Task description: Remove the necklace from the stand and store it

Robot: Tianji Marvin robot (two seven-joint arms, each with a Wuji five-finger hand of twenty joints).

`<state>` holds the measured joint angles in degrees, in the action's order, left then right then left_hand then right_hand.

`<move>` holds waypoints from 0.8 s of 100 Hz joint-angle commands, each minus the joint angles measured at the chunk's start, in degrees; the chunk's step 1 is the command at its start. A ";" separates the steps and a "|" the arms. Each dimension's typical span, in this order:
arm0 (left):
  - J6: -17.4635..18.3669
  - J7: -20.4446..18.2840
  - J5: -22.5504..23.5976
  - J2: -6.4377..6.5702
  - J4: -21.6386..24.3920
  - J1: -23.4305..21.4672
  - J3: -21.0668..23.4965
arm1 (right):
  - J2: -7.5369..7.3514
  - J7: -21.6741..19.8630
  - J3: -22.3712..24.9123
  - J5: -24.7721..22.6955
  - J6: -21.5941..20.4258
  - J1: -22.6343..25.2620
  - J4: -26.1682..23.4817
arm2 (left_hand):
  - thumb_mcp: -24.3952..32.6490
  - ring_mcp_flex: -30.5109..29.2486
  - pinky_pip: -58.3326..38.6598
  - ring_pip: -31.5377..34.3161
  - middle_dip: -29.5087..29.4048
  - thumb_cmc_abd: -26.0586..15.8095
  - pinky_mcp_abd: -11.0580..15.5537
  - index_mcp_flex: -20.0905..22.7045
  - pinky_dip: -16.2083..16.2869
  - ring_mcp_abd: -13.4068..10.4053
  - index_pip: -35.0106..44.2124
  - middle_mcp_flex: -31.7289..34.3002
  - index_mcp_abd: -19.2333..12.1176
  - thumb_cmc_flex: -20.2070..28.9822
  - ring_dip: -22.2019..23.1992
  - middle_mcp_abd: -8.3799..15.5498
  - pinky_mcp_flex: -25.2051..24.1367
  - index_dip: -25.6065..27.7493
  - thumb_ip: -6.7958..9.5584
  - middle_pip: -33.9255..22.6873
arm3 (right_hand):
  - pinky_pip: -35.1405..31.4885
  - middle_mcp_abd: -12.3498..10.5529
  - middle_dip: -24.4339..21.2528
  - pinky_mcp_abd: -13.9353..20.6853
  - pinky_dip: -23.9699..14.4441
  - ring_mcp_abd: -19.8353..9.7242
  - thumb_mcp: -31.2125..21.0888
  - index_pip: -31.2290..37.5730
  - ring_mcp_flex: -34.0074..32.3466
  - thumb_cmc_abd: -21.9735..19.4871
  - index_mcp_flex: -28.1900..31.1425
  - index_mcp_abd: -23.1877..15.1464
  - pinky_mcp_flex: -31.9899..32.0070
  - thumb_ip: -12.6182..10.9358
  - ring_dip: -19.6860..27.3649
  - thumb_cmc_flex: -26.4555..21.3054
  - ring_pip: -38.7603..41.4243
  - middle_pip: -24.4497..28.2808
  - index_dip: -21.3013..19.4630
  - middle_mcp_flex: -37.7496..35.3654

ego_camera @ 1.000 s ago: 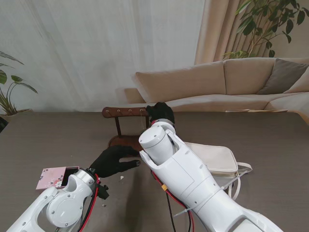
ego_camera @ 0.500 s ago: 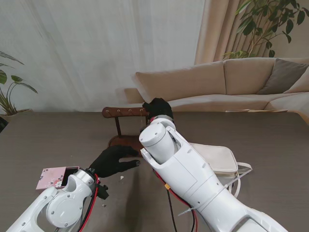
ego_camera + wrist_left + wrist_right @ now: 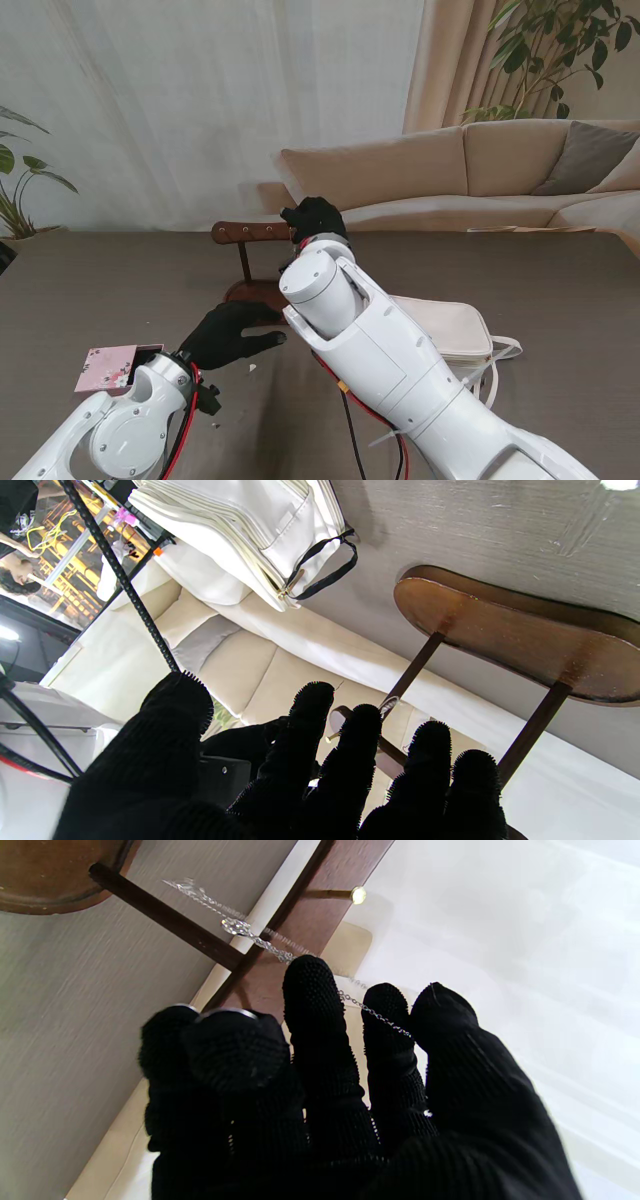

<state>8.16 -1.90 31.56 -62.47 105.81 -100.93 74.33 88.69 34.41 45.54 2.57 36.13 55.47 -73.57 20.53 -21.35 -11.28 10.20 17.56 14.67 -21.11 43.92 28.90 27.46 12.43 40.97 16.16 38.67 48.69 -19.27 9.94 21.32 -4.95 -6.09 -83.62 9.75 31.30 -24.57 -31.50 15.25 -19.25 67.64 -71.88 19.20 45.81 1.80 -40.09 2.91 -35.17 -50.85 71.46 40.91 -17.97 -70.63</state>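
A dark wooden stand with a peg bar [image 3: 250, 232] and an oval base [image 3: 256, 291] is at the middle of the table. My right hand [image 3: 315, 220], in a black glove, is up at the bar's right end. In the right wrist view a thin silver necklace [image 3: 240, 927] runs taut from beside the stand's post across my right hand's fingertips [image 3: 385, 1010], which are closed on the chain. A brass peg [image 3: 357, 895] sticks out of the bar [image 3: 320, 910]. My left hand [image 3: 232, 333] hovers by the base [image 3: 500, 630], fingers [image 3: 310, 715] spread and empty.
A white bag [image 3: 450, 325] with a strap lies on the table to the right of the stand, partly behind my right arm. A pink flowered box [image 3: 108, 367] lies at the near left. A sofa [image 3: 480, 170] and a curtain stand beyond the table.
My right hand has moved a little left and up along the bar's right end. My left hand has stayed by the base.
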 commanded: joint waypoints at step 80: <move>-1.42 -1.09 0.49 -0.19 1.52 -1.26 0.76 | -8.37 -11.91 2.28 -7.09 -1.32 8.22 -19.45 | -1.37 -0.95 -0.11 -0.39 0.25 -2.90 0.08 0.88 0.68 0.75 0.28 0.19 -0.89 1.19 -0.60 -0.33 -0.08 0.46 2.62 -0.06 | -3.81 -1.10 0.96 -1.32 1.36 -0.93 3.01 -0.51 -2.66 1.14 2.37 -0.16 -9.72 1.26 -1.00 -2.77 1.68 -0.73 -0.57 -2.68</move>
<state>6.95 -1.71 32.23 -62.48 107.23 -102.32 75.20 81.23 23.01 47.41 -4.63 35.54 62.74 -91.53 20.31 -21.35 -11.28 10.20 17.57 14.67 -21.11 43.93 28.90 27.46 12.43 40.97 16.16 38.67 48.68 -19.28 9.94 21.33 -4.95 -6.09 -83.68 9.74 31.36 -24.57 -31.48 15.20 -18.03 67.12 -72.34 19.24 47.10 1.91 -40.09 2.91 -35.30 -51.36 71.82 40.79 -17.44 -71.23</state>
